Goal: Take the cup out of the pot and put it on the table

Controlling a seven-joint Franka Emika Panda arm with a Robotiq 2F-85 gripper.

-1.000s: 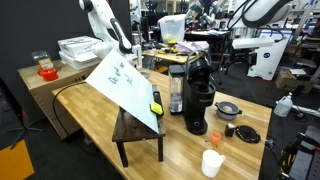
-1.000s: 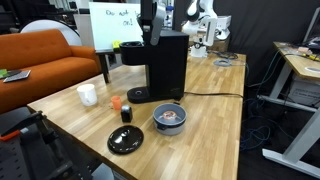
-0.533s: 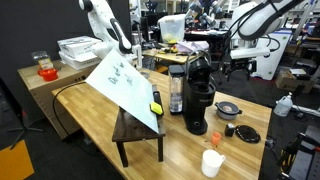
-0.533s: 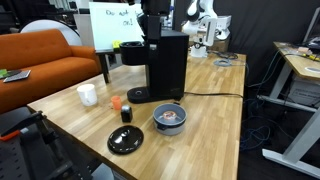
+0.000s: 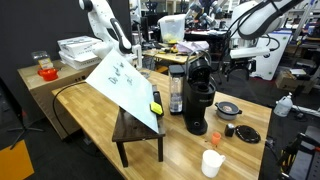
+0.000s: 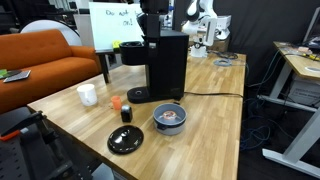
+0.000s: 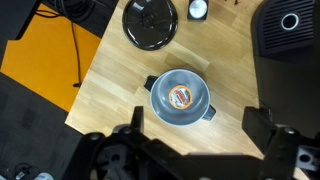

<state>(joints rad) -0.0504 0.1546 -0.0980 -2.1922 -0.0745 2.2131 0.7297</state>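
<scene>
Open air above the pot; coffee machine and black disc stand near.

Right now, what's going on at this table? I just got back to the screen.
The arm's gripper hangs open, well above the pot, and holds nothing. The cup sits inside the pot and has not yet been lifted. The pot stands on the table, with the black disc and the coffee machine close by. So the job is at the approach: nothing has been grasped yet.
</scene>
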